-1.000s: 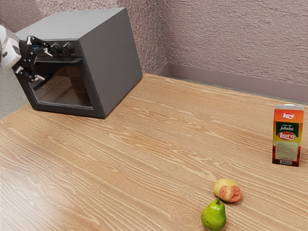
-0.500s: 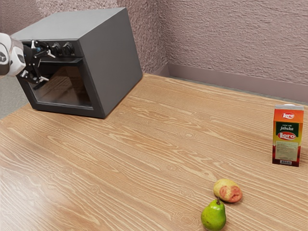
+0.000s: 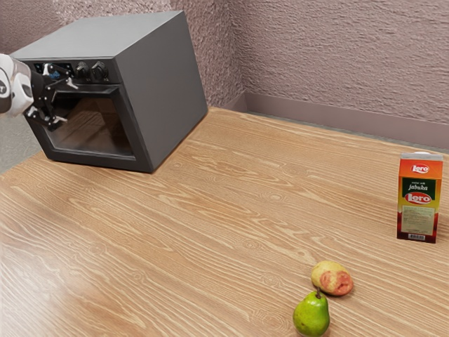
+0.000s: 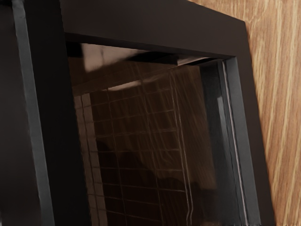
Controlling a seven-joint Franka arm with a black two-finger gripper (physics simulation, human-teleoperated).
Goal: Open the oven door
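Fingers [image 3: 55, 121]: two, spread apart; one oven door [image 3: 98, 130], shut.

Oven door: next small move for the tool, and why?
I'd probably ease the open tool toward the handle, lining it up between the fingers before closing. The oven door looks shut, the fingers stand apart, one above the other, near the handle's end at the exterior view's left, and they aren't clamped on it.
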